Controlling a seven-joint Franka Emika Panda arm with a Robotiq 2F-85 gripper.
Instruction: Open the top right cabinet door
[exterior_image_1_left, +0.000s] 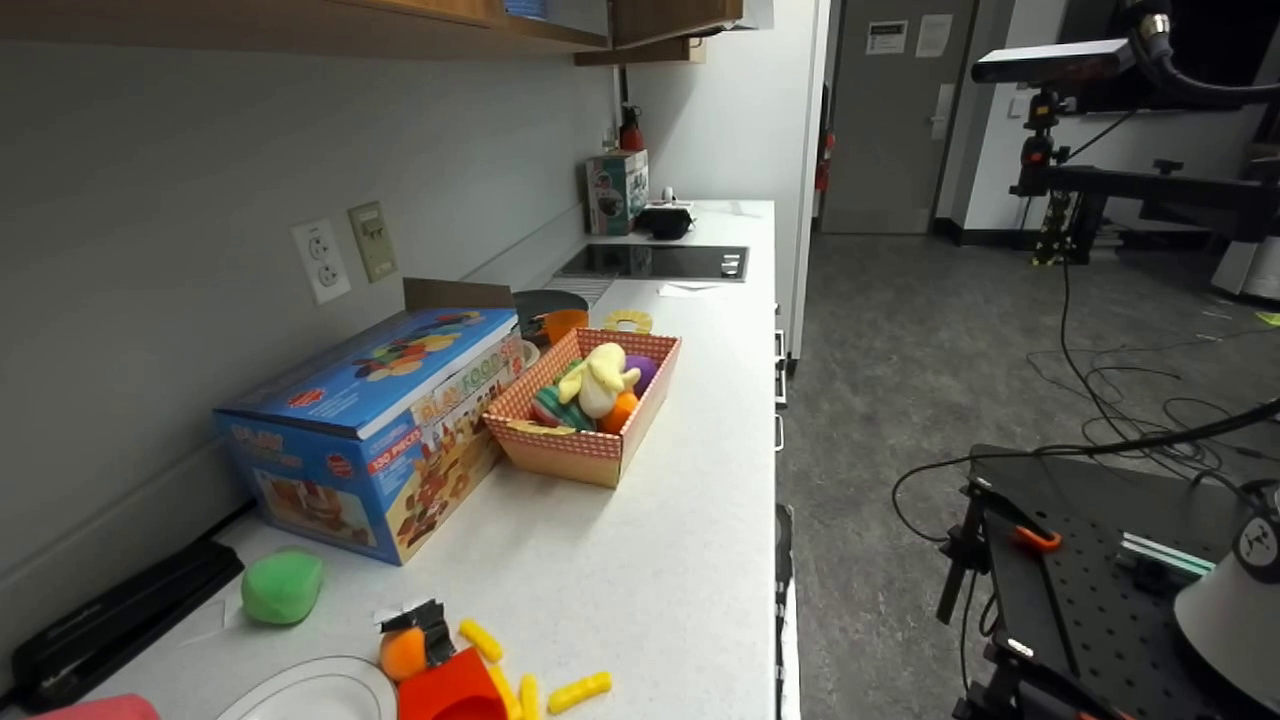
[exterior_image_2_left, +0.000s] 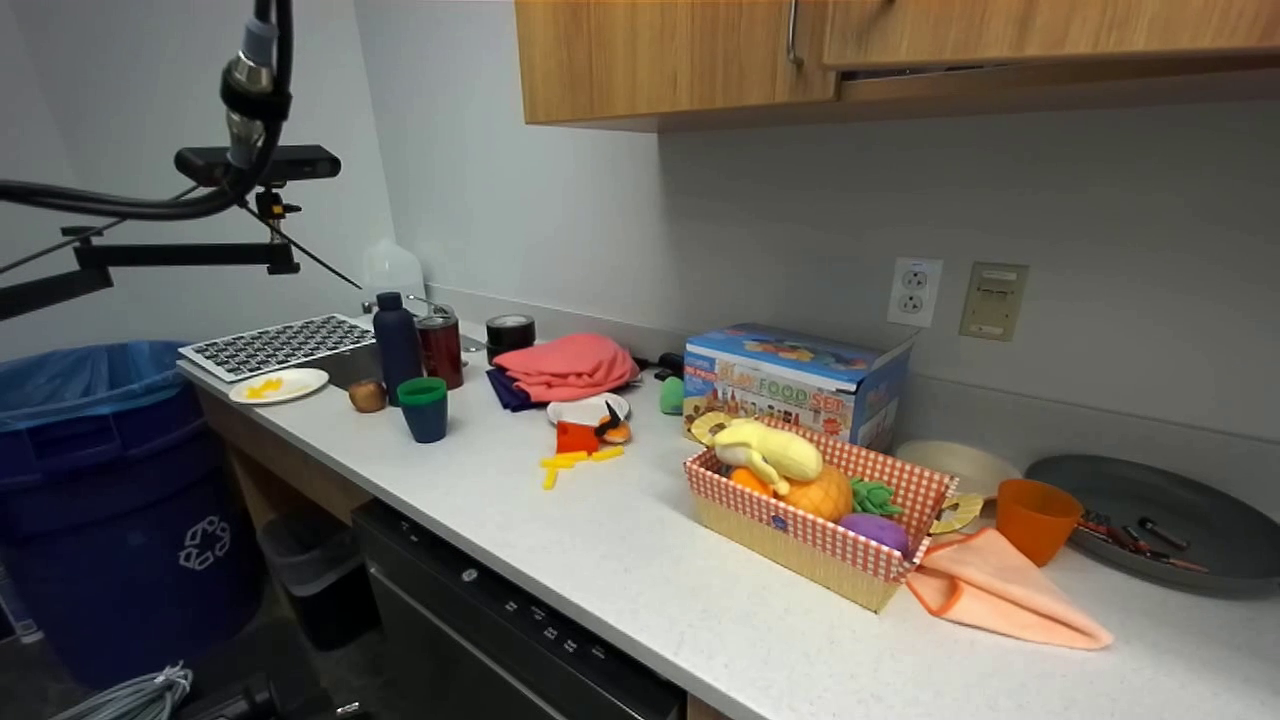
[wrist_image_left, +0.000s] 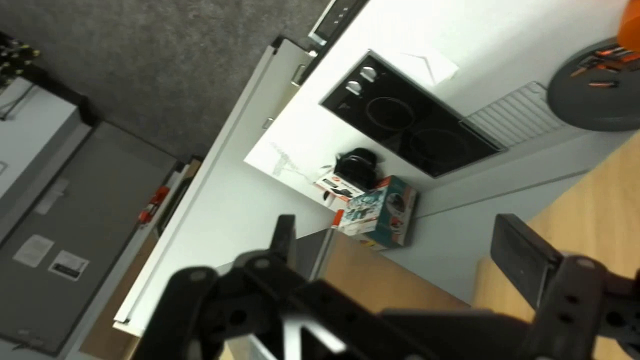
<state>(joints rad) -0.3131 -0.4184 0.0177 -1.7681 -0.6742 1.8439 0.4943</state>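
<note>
Overhead at right, cabinet door ajar, jaws spread wide, white bench below, blue box near the wall, basket of toy food beside it, cooktop farther along.

A wooden cabinet door juts out above the white counter in an exterior view I watch remotely, a checked basket of play food sitting just beside a blue box.
</note>
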